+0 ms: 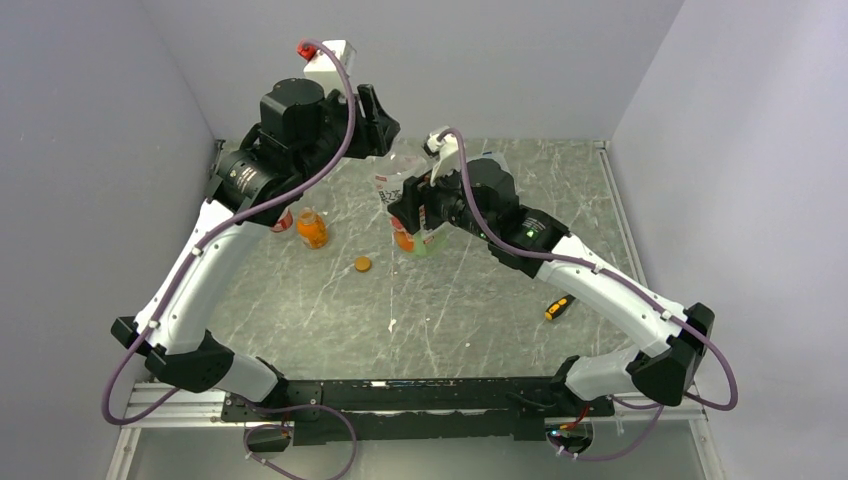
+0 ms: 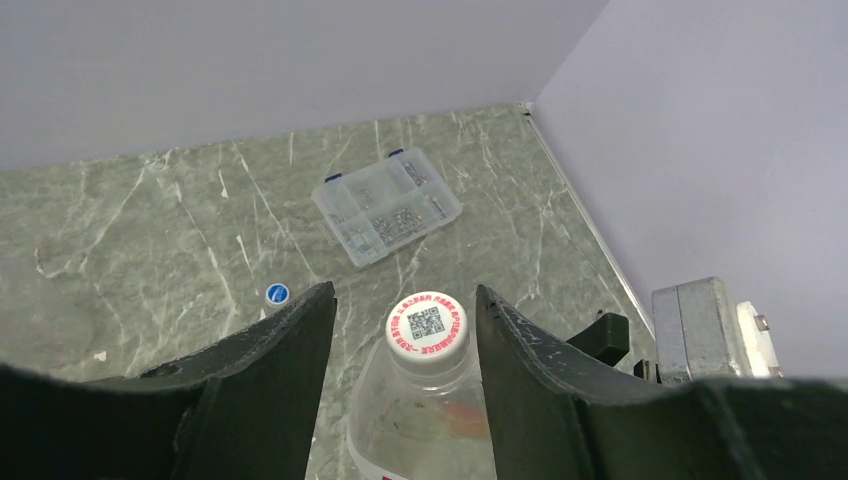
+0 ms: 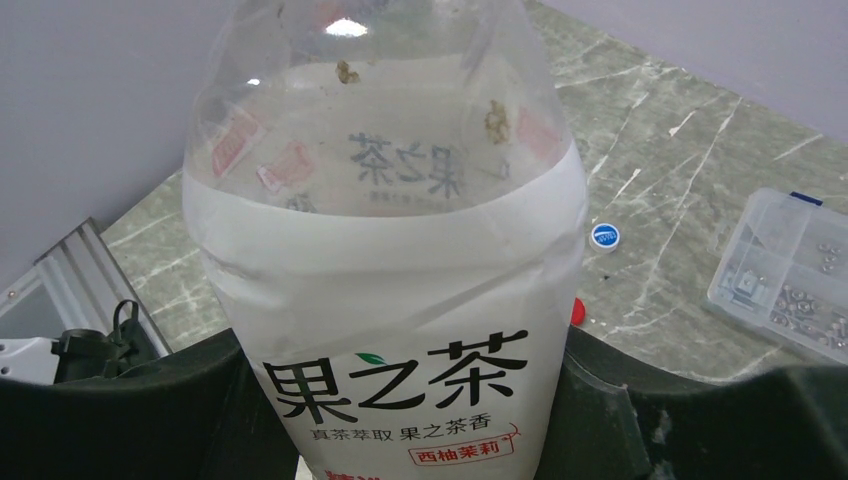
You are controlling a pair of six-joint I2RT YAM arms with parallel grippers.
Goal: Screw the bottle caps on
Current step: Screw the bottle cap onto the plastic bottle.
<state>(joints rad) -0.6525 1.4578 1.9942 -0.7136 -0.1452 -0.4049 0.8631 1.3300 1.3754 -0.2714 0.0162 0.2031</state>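
Observation:
My right gripper is shut on the white-labelled bottle and holds it upright at mid-table. The bottle's label fills the right wrist view between my fingers. A whitish cap with a red ring and a QR code sits on the bottle's neck. My left gripper is open, with one finger on each side of that cap and a gap on both sides. A squat bottle of orange liquid stands uncapped to the left. An orange cap lies in front of it. A blue cap and a red cap lie on the table. No vial shows.
A flat clear compartment box lies toward the back right. A screwdriver with a black and orange handle lies by my right arm. A red-labelled bottle is partly hidden under my left arm. Walls close the table on three sides.

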